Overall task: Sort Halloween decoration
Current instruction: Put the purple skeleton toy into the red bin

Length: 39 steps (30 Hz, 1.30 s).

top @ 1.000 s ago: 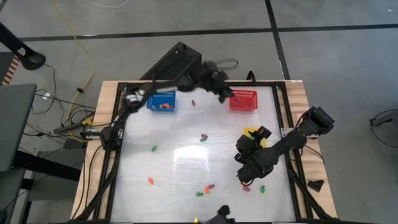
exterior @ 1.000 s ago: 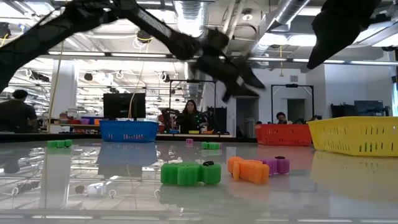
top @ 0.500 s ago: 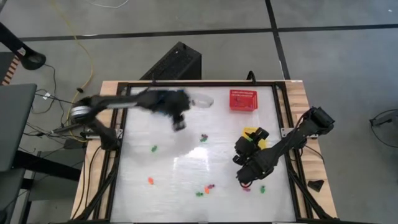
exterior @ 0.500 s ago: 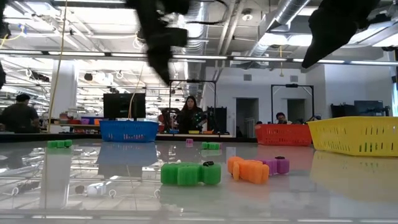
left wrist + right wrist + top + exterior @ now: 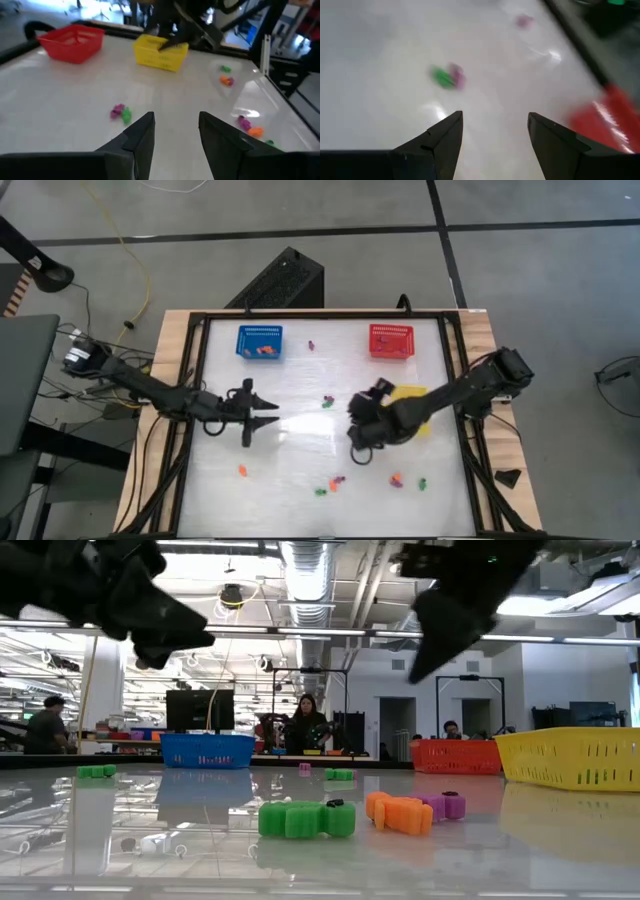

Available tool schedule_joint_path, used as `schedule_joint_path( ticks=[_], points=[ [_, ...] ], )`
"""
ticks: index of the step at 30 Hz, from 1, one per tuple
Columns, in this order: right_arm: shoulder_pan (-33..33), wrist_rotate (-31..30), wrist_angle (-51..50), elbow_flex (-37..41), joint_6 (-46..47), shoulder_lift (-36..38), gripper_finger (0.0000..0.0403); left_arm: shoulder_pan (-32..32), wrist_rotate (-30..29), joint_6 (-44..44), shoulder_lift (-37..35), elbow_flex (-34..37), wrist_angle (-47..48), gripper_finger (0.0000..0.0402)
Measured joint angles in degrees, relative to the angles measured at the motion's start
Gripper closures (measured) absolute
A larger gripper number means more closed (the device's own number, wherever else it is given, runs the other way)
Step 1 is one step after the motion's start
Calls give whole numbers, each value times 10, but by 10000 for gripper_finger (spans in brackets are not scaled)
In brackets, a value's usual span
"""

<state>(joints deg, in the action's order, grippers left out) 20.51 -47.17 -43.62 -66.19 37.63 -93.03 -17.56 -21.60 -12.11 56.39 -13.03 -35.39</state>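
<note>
My left arm has swung away from the far baskets and now lies low across the near-left part of the table, while my right arm has slid inward from the yellow basket toward the middle. My left gripper [image 5: 262, 417] is spread open with nothing between its fingers [image 5: 142, 137], and it points toward my right gripper [image 5: 357, 425], which is also parted and empty (its wrist view shows bare table between the two dark fingers [image 5: 445, 135]).

Between my two grippers, a little toward the far side, lies a green-and-purple trinket [image 5: 327, 402]; I see the same pair ahead of each hand [image 5: 121, 112] [image 5: 448, 77]. Nearer the front edge, below my right gripper, sit a green, orange and purple cluster [image 5: 330, 485] and two more trinkets [image 5: 408, 480]. An orange trinket [image 5: 241, 471] lies near the front, just past my left gripper.

Beyond my left gripper stands the blue basket [image 5: 259, 342], with small pieces in it, and a purple trinket [image 5: 311, 344] just beside it. The red basket [image 5: 390, 341] is beyond my right gripper; the yellow basket [image 5: 408, 394] lies partly under my right arm.
</note>
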Motion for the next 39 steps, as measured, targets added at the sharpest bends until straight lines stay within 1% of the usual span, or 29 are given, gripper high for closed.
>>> schedule_joint_path(
  ticks=[2, 3, 6, 9, 12, 14, 17, 19, 23, 25, 29, 34, 39],
  points=[
    [-24, 41, 98, 12, -76, 0, 148, -13, -23, 12, 0, 10, -3, 258],
    [-34, 56, 132, 12, -100, 0, 148, -16, -27, 15, 0, 10, 8, 258],
    [-56, 100, 191, 13, -116, 1, 148, -18, -27, 16, 0, 7, 37, 258],
    [-60, 140, 203, 13, -106, 0, 148, -18, -12, 15, 0, 7, 54, 258],
    [-46, 169, 215, 13, -103, -6, 148, -18, 8, 9, 0, 7, 72, 258],
    [-30, 203, 237, 13, -110, -13, 148, -18, 14, -3, 0, 7, 84, 258],
    [-2, 277, 305, 13, -131, -35, 148, -18, 14, -20, 1, 7, 97, 258],
    [18, 307, 358, 13, -156, -56, 148, -18, 14, -22, 1, 7, 96, 258],
    [37, 310, 465, 13, -237, -105, 148, -18, 14, -22, 1, 6, 90, 258],
    [28, 292, 477, 13, -245, -118, 148, -18, 14, -24, 1, 6, 84, 258],
    [-6, 272, 443, 13, -243, -121, 148, -18, 14, -44, 1, 6, 85, 258],
    [-56, 271, 387, 13, -243, -107, 148, -18, 13, -51, 1, 6, 85, 258],
    [-111, 275, 315, 13, -270, -112, 148, -18, 13, -51, 1, 6, 89, 258]
  ],
)
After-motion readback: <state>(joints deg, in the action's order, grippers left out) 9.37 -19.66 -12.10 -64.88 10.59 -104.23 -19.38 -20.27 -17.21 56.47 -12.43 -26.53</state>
